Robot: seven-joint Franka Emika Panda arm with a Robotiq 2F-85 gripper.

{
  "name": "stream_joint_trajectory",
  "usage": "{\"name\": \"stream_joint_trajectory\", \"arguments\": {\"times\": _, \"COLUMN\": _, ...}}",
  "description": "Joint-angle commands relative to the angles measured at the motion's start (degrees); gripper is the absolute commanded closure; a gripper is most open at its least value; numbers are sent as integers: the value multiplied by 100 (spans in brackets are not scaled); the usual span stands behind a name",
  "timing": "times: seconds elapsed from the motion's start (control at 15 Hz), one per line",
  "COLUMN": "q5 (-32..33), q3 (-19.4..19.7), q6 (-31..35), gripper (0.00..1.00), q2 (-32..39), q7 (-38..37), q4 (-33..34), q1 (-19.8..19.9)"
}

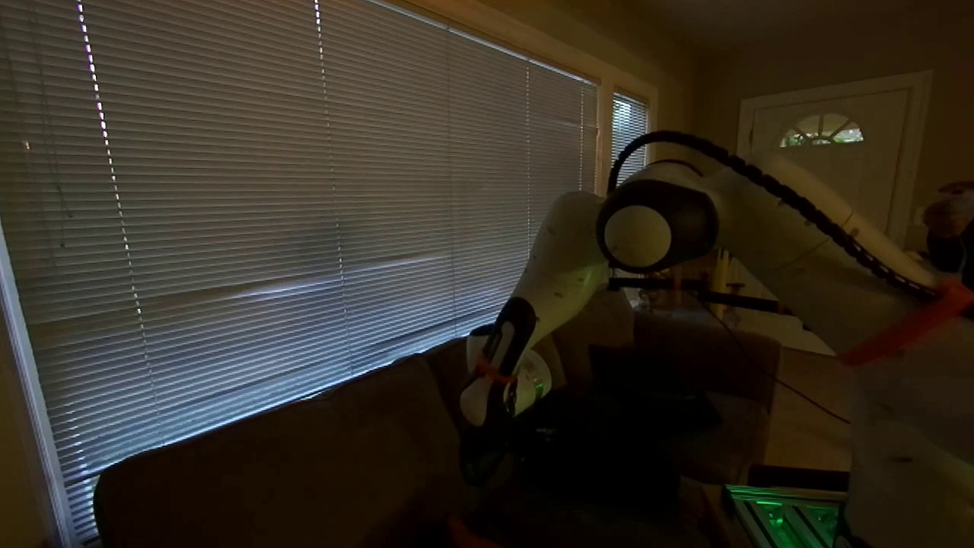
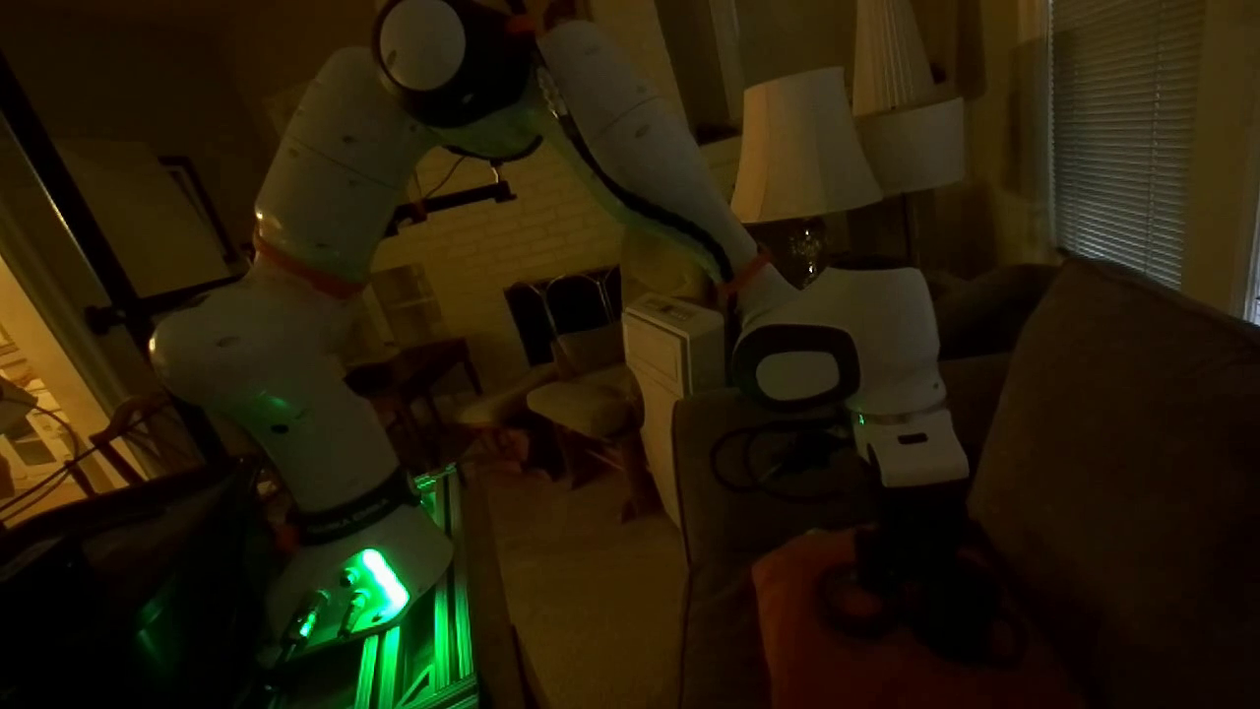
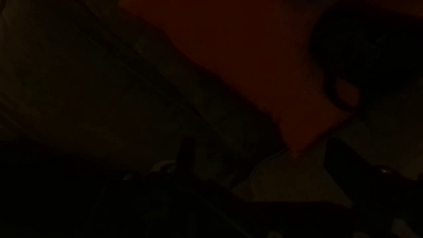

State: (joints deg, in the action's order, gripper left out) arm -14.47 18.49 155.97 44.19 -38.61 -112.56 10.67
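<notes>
Wide window blinds (image 1: 266, 190) glow at 10 o'clock in an exterior view, above the back of a brown sofa (image 1: 289, 464) in a dim living room. Over the sofa arches a white robot arm (image 1: 639, 237): in an exterior view it rises from a green-lit base (image 2: 359, 576) at 8 o'clock, peaks in a bent elbow (image 2: 448, 69) at 11 o'clock and slopes down to a wrist (image 2: 876, 325) at 3 o'clock that points straight toward 6 o'clock. Beneath the wrist, a piece of orange fabric (image 2: 787, 611) lies on the sofa at 5 o'clock, its pointed corner showing in the wrist view. A bulky dark object (image 3: 366, 46) lies over part of the fabric, between 1 and 2 o'clock from the gripper (image 3: 259, 145) in the wrist view; the gloom hides what it is. The gripper hangs in shadow, its jaws released and standing wide apart, with the sofa and the fabric's corner visible in the gap between its dark fingers (image 3: 338, 162). Whether either finger touches the fabric or the sofa cannot be told. From the dark object, a loop (image 3: 331, 92) of the same black juts out at 7 o'clock, framing a small patch of orange fabric
</notes>
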Motion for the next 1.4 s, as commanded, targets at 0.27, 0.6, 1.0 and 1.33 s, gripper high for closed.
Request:
{"name": "stream_joint_trajectory", "arguments": {"times": 0.27, "q5": -820, "q3": -739, "q6": 439, "gripper": 0, "q2": 129, "q7": 762, "q4": -165, "q1": 1019}}
{"name": "stream_joint_trajectory", "arguments": {"times": 0.6, "q5": -1536, "q3": -1612, "q6": 723, "gripper": 0, "q2": 578, "q7": 2002, "q4": 153, "q1": 2057}}
{"name": "stream_joint_trajectory", "arguments": {"times": 1.0, "q5": -1684, "q3": -2392, "q6": 826, "gripper": 0, "q2": 1201, "q7": 3116, "q4": 880, "q1": 2755}}
{"name": "stream_joint_trajectory", "arguments": {"times": 1.33, "q5": -1586, "q3": -2316, "q6": 685, "gripper": 0, "q2": 1267, "q7": 3033, "q4": 1032, "q1": 2696}}
